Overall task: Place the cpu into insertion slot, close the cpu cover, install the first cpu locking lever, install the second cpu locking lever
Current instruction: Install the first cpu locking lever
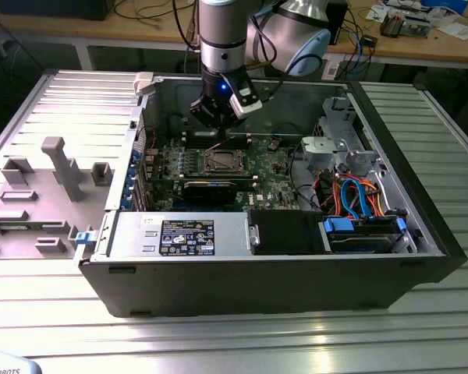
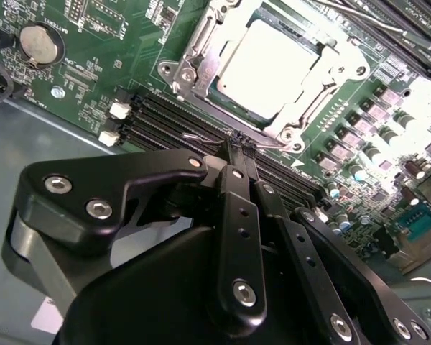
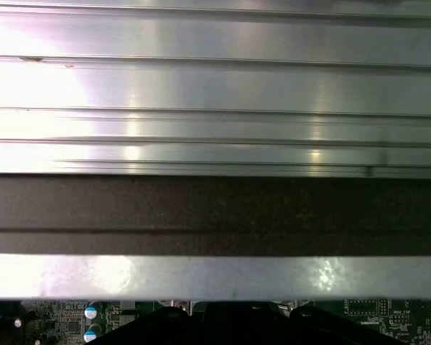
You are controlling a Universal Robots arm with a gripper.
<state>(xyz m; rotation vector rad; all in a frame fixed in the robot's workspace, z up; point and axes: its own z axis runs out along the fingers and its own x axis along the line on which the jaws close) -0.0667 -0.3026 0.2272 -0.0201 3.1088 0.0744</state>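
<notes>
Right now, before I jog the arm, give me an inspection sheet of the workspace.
Surface: ribbed metal table carrying the open computer case.
Job's things: cpu seated in insertion slot, cpu cover down over it; thin wire lever alongside.
Clutter: grey fixture blocks at the exterior view's left.
Grippers: gripper low over the motherboard, jaws shut, tip by the lever; grasp cannot be told.
Cables: orange and blue cables inside the case.
Surroundings: workbench behind, strewn with wires.

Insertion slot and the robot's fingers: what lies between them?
In the second wrist view, long black slots and a thin wire lie between the fingers and the insertion slot; the gap is narrow.
</notes>
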